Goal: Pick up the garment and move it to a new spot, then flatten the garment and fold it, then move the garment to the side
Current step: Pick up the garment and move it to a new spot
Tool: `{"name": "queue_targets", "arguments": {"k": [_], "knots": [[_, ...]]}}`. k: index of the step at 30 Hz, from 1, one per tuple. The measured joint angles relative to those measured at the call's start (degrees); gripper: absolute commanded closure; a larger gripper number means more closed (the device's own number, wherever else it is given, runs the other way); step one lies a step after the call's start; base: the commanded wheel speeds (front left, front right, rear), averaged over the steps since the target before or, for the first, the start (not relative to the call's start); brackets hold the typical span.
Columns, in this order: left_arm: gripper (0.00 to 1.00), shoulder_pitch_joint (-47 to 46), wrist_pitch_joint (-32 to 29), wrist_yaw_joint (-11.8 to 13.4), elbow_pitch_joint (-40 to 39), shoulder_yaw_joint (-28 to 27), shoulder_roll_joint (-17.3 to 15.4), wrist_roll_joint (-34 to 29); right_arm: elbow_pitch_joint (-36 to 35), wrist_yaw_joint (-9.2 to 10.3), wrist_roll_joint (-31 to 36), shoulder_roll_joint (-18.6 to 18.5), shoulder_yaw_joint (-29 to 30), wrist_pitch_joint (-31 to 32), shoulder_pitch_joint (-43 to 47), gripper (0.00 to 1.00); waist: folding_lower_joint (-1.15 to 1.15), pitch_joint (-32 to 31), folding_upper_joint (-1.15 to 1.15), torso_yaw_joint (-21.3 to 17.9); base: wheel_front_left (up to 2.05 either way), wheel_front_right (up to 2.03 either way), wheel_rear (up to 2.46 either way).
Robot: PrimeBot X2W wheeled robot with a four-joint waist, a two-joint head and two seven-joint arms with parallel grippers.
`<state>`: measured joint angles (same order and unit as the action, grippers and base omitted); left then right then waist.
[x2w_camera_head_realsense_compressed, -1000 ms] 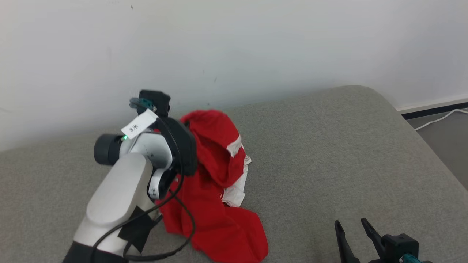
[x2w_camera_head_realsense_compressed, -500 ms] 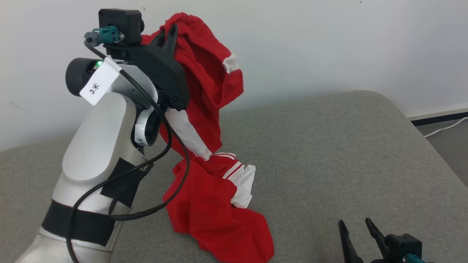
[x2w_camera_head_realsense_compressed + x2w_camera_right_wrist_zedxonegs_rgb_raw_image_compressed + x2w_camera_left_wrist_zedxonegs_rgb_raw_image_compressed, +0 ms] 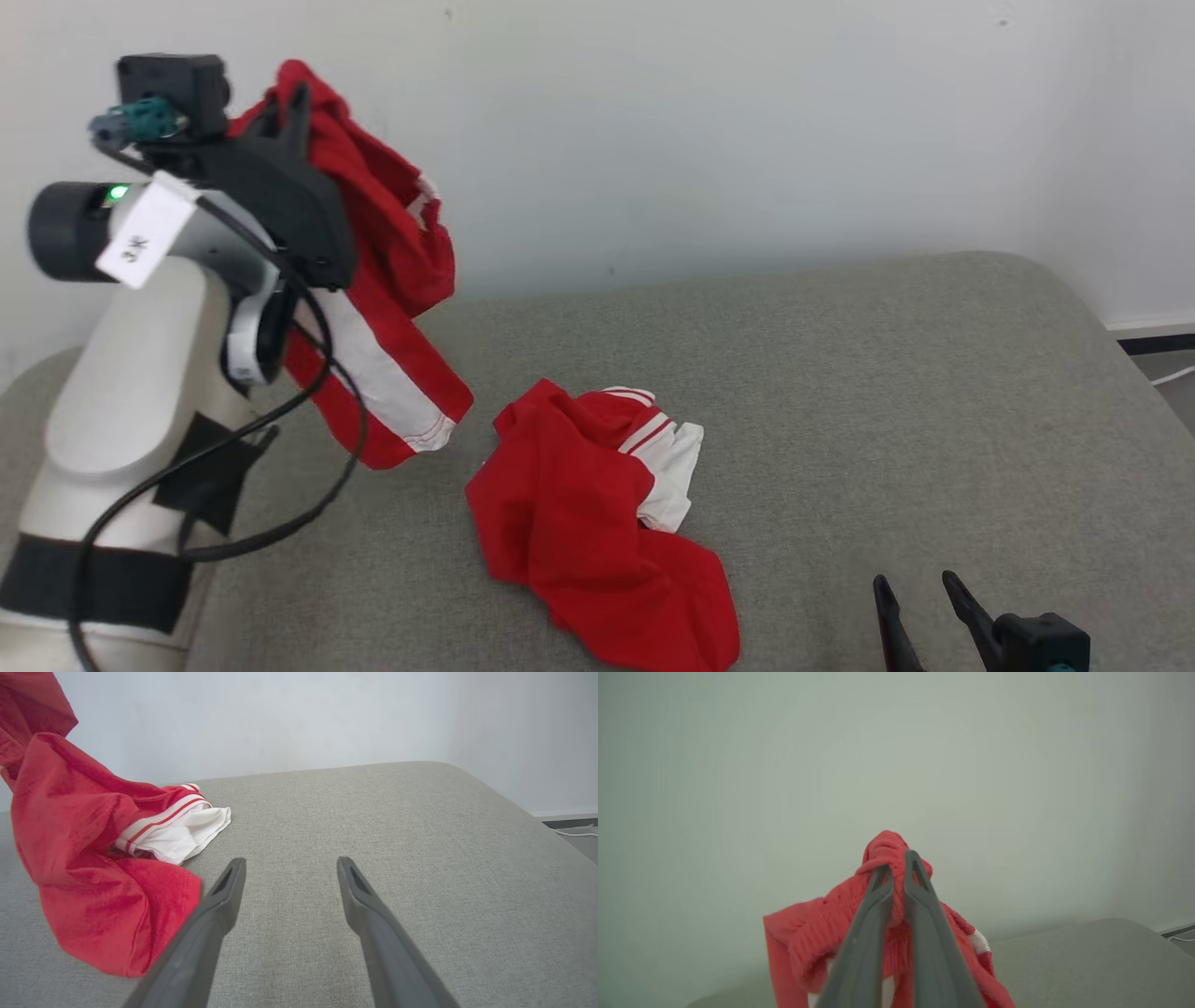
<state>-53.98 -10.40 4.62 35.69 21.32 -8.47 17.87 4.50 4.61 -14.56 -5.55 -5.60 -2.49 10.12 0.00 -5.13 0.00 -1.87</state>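
A white paper tag (image 3: 140, 245) is hanging from the left wrist beside a glowing green light (image 3: 117, 193). The dark mark on the tag reads 3米.

The left arm is reaching upward in front of the white wall (image 3: 747, 121). Its pale forearm is wearing black tape bands (image 3: 93, 583), and a black cable (image 3: 308, 509) is looping down along it from a teal connector (image 3: 140, 119). The left gripper (image 3: 297, 93) is pointing forward and is pinching a bunched fold of the red garment (image 3: 392, 252). In the left wrist view its fingers (image 3: 878, 891) are lying almost together, with red knit cloth (image 3: 887, 842) squeezed between the tips of the gripper (image 3: 899, 865).

The garment is hanging from that grip, clear of the grey upholstered surface (image 3: 840, 373), and is showing a broad white band. Another red garment, with a white, red-striped cuff (image 3: 667, 457), is lying crumpled on the surface near the middle. In the head view a strip of grey is showing between the two garments.

The right gripper (image 3: 915, 583) is hovering low at the near right, well apart from the heap. In its wrist view the right gripper (image 3: 290, 861) is standing wide apart and holding nothing, with the crumpled garment (image 3: 93, 896) lying to its left. A white cord (image 3: 577, 833) is lying on the floor beyond the surface's edge.
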Motion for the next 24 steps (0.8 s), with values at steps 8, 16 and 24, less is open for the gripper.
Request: {"name": "queue_targets", "arguments": {"k": [8,16,24], "knots": [[1.0,6.0,1.4,0.8,-0.7,-3.8,-9.5,-1.3,-1.4,-0.01,0.0,-0.7,-0.3,0.5,0.0,0.0,0.0,1.0,0.0,2.7,0.0,0.0,0.0],[1.0,13.1,3.4,1.1,-1.5,-7.5,-15.7,-1.3,-3.1,-0.18,0.6,-2.0,-1.1,1.8,0.0,0.0,0.0,3.0,0.0,4.1,0.0,0.0,0.0],[0.75,21.3,5.4,1.9,0.7,-10.0,-18.7,-1.2,-4.8,-1.12,2.0,-3.0,-2.9,3.6,-0.2,0.0,0.0,5.3,0.0,3.7,0.0,0.0,0.0]]}}
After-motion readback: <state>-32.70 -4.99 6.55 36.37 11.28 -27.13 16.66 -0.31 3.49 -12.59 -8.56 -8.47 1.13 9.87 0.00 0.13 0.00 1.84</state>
